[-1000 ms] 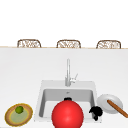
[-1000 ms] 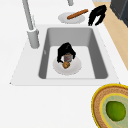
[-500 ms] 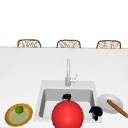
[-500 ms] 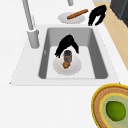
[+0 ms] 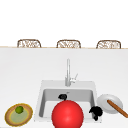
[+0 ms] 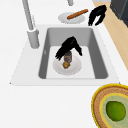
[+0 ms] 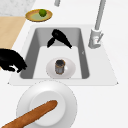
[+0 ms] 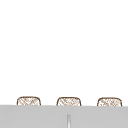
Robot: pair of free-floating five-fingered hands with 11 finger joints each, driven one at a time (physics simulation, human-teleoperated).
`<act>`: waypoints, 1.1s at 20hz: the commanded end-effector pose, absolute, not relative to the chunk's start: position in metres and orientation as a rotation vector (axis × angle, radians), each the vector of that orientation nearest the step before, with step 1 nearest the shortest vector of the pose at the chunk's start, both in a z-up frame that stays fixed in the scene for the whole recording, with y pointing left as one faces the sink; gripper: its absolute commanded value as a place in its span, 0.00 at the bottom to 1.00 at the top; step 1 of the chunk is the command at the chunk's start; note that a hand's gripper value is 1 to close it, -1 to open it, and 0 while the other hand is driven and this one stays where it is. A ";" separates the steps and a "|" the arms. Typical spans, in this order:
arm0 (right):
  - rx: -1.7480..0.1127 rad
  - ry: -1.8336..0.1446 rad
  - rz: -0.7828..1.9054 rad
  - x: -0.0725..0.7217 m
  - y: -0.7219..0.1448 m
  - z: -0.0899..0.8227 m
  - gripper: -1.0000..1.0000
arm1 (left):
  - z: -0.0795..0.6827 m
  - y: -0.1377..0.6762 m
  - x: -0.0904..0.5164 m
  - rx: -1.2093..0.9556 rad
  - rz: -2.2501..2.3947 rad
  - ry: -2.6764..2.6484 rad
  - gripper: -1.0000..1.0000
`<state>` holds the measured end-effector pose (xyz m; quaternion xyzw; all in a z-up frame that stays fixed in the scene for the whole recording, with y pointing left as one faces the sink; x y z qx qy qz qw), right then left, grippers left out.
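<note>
Two hands in frame. Left hand (image 6: 68, 47) hangs over the sink (image 6: 100, 62) basin, fingers relaxed and pointing down, just above a small dark jar (image 6: 67, 56); contact cannot be judged. The jar stands upright on a white plate (image 6: 75, 68) on the sink floor, a brown lump (image 6: 66, 65) beside it. Right hand (image 6: 96, 15) floats at the sink's right rim, fingers loosely curled, grasping nothing, near a plate with a baguette (image 6: 77, 14).

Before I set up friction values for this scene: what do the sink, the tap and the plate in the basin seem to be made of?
The sink looks like brushed steel or grey composite: flat matte grey walls without glints. The tap seems metal, a satin silvery-grey with soft shading down its post. The plate, under the left hand and a small jar, looks like glazed white ceramic, smooth and even, though plastic would look alike.
</note>
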<state>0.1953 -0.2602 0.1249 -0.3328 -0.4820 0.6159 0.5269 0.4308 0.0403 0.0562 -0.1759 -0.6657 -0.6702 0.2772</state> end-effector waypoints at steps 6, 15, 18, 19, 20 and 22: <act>-0.795 -1.152 1.472 0.195 -0.260 0.125 0.50 | 0.104 0.053 0.422 -0.533 -1.840 -1.894 0.00; -0.795 -1.152 1.472 0.195 -0.260 0.125 0.50 | 0.103 0.066 0.409 -0.477 -1.814 -1.891 0.00; -0.795 -1.152 1.472 0.195 -0.260 0.125 0.50 | 0.103 0.078 0.395 -0.478 -1.810 -1.895 0.00; -0.795 -1.152 1.472 0.195 -0.260 0.125 0.50 | 0.102 0.089 0.388 -0.490 -1.828 -1.908 0.00; -0.795 -1.152 1.472 0.195 -0.260 0.125 0.50 | 0.102 0.091 0.380 -0.480 -1.842 -1.922 0.00; -0.795 -1.152 1.472 0.195 -0.260 0.125 0.50 | 0.101 0.099 0.371 -0.477 -1.847 -1.927 0.00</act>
